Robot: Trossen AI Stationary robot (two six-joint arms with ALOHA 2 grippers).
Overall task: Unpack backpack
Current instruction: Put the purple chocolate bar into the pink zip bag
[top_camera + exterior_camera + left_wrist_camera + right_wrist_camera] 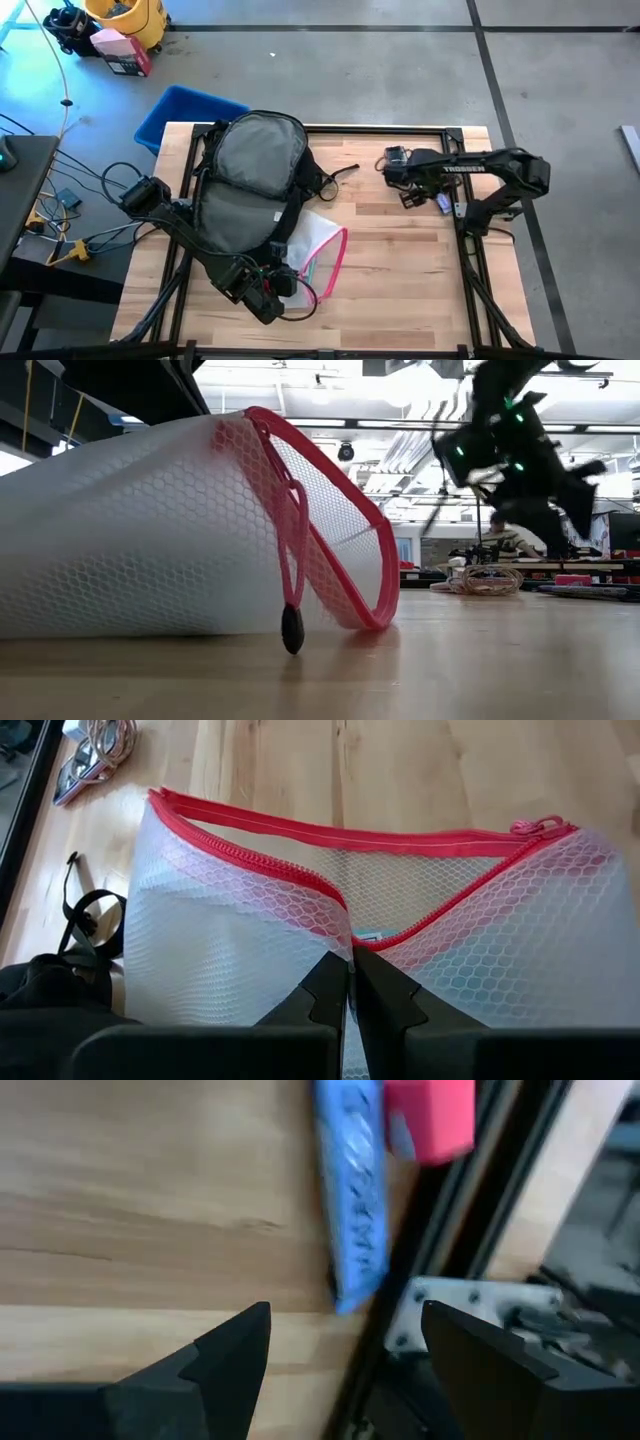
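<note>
My left gripper (349,982) pinches the clear pink-edged mesh zip pouch (380,935), light and limp, beside the large black fabric backpack (250,170) lying soft on the table's left, best gripped at its opening, while my right gripper (345,1370) stands spread.

Clear mesh zip pouch (322,252) with pink edging resting on the wooden table (400,270), its rim held up by my left gripper, at about 7 o'clock from table centre; zip open, black pull tab (292,628) hanging down. Small blue packet (352,1190) and pink block (430,1118) near the 3 o'clock edge. Blue bin (180,112) and yellow bucket (130,18) on the floor toward 11 o'clock.
</note>
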